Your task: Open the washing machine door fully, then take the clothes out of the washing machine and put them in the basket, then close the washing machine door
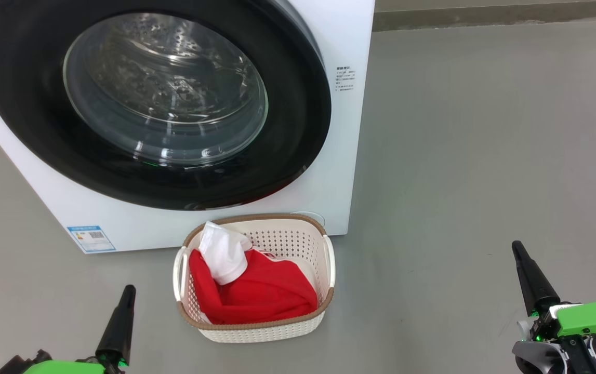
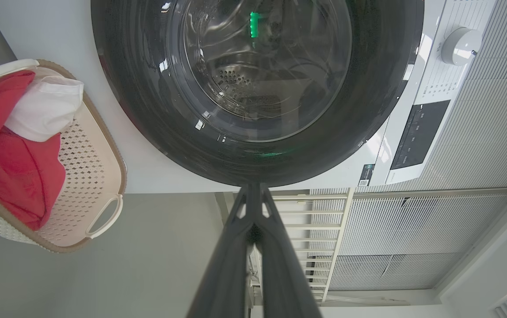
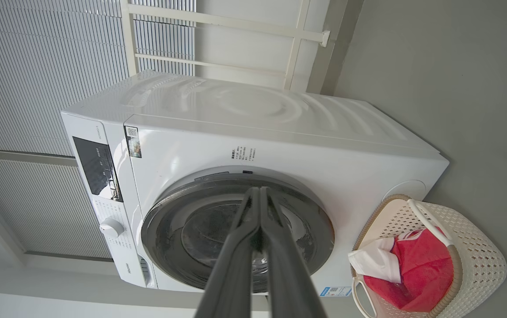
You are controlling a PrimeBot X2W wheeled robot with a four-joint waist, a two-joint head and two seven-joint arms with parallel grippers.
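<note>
Reference: I take the washing machine as my landmark. It stands on the grey floor with its front toward me.
Door: the washing machine door lies flat against the machine's front, its black rim seated all round. Through the glass I see bare steel drum and no red fabric.
Clothes: the clothes are heaped in the basket. A white part stands above the rim on the side nearest the machine.
Basket: the basket sits on the floor just in front of the machine, below the door. I cannot tell whether it touches the front panel.
Left hand: the left hand is closed with its fingers pressed together and holds nothing. It is well back from the machine, off its lower left corner.
Right hand: the right hand is closed and empty, well clear of the machine and out beyond its right side.
Progress: I judge all three steps done.
Risk, latch: I cannot confirm the catch engaged, and a door only resting shut would drift open.
Risk, spill: a nudge to the basket could tip the raised white part over the rim.
Risk, collision: any drive or arm sweep toward the machine meets the basket first.
</note>
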